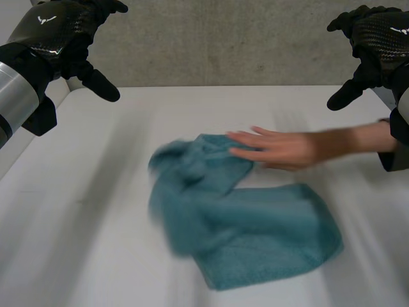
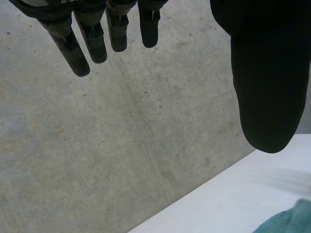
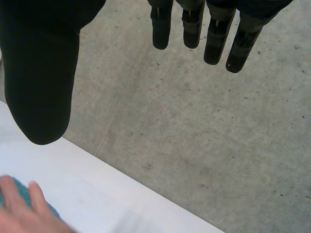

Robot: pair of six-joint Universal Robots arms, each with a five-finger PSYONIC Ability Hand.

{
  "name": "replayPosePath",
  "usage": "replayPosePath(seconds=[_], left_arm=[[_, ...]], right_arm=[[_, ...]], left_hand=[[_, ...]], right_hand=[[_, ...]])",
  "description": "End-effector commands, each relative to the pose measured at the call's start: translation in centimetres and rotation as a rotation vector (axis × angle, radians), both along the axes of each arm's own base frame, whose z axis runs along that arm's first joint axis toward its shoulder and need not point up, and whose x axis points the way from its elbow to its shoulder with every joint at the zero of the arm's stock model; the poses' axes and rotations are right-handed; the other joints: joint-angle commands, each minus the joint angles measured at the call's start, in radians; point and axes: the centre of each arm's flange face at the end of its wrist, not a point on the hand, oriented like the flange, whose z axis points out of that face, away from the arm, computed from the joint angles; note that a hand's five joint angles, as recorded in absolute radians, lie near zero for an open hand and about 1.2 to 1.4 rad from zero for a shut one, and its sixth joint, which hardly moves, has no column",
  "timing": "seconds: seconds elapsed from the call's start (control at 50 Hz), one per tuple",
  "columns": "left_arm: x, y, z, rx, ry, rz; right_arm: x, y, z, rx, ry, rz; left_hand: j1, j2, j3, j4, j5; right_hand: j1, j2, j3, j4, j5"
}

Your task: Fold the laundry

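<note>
Your left hand (image 1: 61, 38) and right hand (image 1: 377, 38) hang spread and empty, high to either side of the teal towel (image 1: 249, 230), a person's hand (image 1: 281, 148) on its far edge

No text, label or number can be read.

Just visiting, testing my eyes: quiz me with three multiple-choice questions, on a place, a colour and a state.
1. Where is the person's hand? A on the towel; B on the robot's arm; C on a box.
2. The towel's colour? A red; B teal; C yellow.
3. The robot's hands? A gripping the towel; B open, raised above the table; C holding a cup.
Answers: 1A, its fingers lie on the towel's far part; 2B, blue-green throughout; 3B, left hand and right hand hold nothing, up high.
</note>
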Motion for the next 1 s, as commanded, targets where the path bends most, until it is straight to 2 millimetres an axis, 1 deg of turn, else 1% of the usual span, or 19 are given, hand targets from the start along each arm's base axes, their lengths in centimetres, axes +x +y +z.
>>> replayPosePath(seconds=[0.02,0.28,0.44,0.48,0.52,0.56,0.58,0.6,0.62,0.64,0.68,0.72,0.76,0.86,0.88,0.9,0.92,0.96,1.0], left_arm=[[-0.1,-0.1,-0.1,0.003,-0.001,0.0],[-0.3,-0.6,-1.0,0.022,-0.01,-0.003],[-1.0,-2.6,-3.7,0.068,-0.043,-0.004],[-1.3,-3.5,-5.4,0.091,-0.105,-0.004],[-1.4,-3.8,-6.3,0.094,-0.149,-0.001],[-1.6,-4.2,-7.6,0.094,-0.228,-0.004],[-1.7,-4.3,-8.1,0.093,-0.256,-0.006],[-1.7,-4.3,-8.1,0.093,-0.256,-0.006],[-1.9,-4.4,-9.2,0.085,-0.331,-0.012],[-2.0,-4.5,-9.6,0.082,-0.354,-0.015],[-2.0,-4.7,-10.4,0.086,-0.395,-0.017],[-2.1,-4.8,-11.6,0.1,-0.436,-0.024],[-2.1,-4.8,-12.3,0.115,-0.453,-0.029],[-1.9,-4.4,-14.2,0.17,-0.482,-0.04],[-1.9,-4.1,-14.8,0.189,-0.488,-0.044],[-1.9,-4.1,-14.8,0.189,-0.488,-0.044],[-1.6,-3.5,-15.8,0.219,-0.497,-0.05],[-1.5,-3.4,-16.2,0.229,-0.5,-0.051],[-1.5,-3.2,-16.4,0.234,-0.501,-0.052]], right_arm=[[0.0,0.0,-0.1,0.003,0.001,0.002],[0.6,0.2,-0.5,0.004,0.041,0.062],[1.6,0.2,-2.4,0.049,0.146,0.112],[2.0,0.5,-3.2,0.079,0.199,0.131],[2.1,0.6,-3.5,0.097,0.221,0.138],[2.3,0.9,-4.8,0.158,0.288,0.158],[2.3,0.9,-4.8,0.158,0.288,0.158],[2.4,1.0,-6.1,0.215,0.334,0.175],[2.6,1.1,-7.4,0.273,0.369,0.195],[2.6,1.1,-7.4,0.274,0.369,0.195],[3.0,1.2,-9.6,0.367,0.401,0.227],[3.1,1.3,-10.1,0.384,0.404,0.237],[3.0,1.1,-11.6,0.43,0.406,0.253],[3.2,0.9,-14.2,0.466,0.391,0.273],[3.3,0.6,-15.3,0.469,0.387,0.272],[3.3,0.6,-15.3,0.469,0.387,0.272],[3.3,0.5,-15.9,0.468,0.386,0.27],[3.5,0.1,-17.6,0.455,0.382,0.268],[3.6,-0.3,-18.2,0.432,0.376,0.262]], left_hand=[[-0.028,-0.029,-0.036,-0.028,-0.047],[-0.027,-0.028,-0.035,-0.027,-0.046],[-0.003,-0.005,-0.012,-0.004,-0.023],[-0.003,-0.005,-0.012,-0.004,-0.023],[-0.003,-0.005,-0.012,-0.004,-0.023],[-0.003,-0.005,-0.012,-0.004,-0.023],[-0.006,-0.008,-0.015,-0.006,-0.026],[-0.006,-0.008,-0.015,-0.006,-0.026],[-0.009,-0.011,-0.018,-0.009,-0.029],[-0.009,-0.011,-0.018,-0.009,-0.029],[-0.006,-0.008,-0.015,-0.006,-0.026],[-0.006,-0.008,-0.015,-0.006,-0.026],[-0.003,-0.005,-0.012,-0.004,-0.023],[0.003,0.001,-0.006,0.002,-0.017],[0.003,0.001,-0.006,0.002,-0.017],[0.003,0.001,-0.006,0.002,-0.017],[0.0,-0.002,-0.009,-0.001,-0.02],[-0.003,-0.005,-0.012,-0.004,-0.023],[-0.003,-0.005,-0.012,-0.004,-0.023]], right_hand=[[-0.034,-0.048,-0.043,-0.059,-0.057],[-0.034,-0.048,-0.043,-0.059,-0.057],[-0.034,-0.048,-0.043,-0.059,-0.057],[-0.027,-0.041,-0.036,-0.052,-0.05],[0.005,-0.008,-0.004,-0.02,-0.018],[0.032,0.018,0.023,0.007,0.009],[0.032,0.018,0.023,0.007,0.009],[0.032,0.018,0.023,0.007,0.009],[0.035,0.021,0.026,0.01,0.012],[0.035,0.021,0.026,0.01,0.012],[0.046,0.033,0.037,0.022,0.023],[0.067,0.054,0.058,0.042,0.044],[0.137,0.124,0.128,0.112,0.114],[0.214,0.2,0.205,0.189,0.191],[0.249,0.235,0.24,0.224,0.226],[0.249,0.236,0.24,0.224,0.226],[0.272,0.259,0.263,0.247,0.249],[0.375,0.361,0.366,0.35,0.352],[0.442,0.429,0.433,0.417,0.419]])
